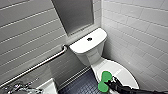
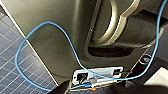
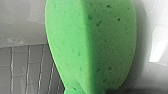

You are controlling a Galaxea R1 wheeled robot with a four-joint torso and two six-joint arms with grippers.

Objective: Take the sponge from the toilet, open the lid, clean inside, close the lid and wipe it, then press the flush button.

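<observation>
Toilet (image 1: 88,48) in tiled corner, tank against wall. Lid (image 1: 125,72) down over bowl. Sponge (image 1: 105,80) clamped mid-length by right gripper (image 1: 111,83), at lid's left edge. Flush button (image 1: 89,39) centred on tank.

Left wall (image 1: 25,30) and right wall (image 1: 140,30): pale oblong tiles laid in level courses. Grey panel (image 1: 73,15): plain and upright, set in the corner between the two walls. Grab bar (image 1: 37,66): metal, slanting along the left wall, its upper end bent into the wall below the panel. Floor (image 1: 80,86): small dark blue tiles with pale joints. White ledge (image 1: 48,87): at the lower left, beside the floor; kind unclear.
</observation>
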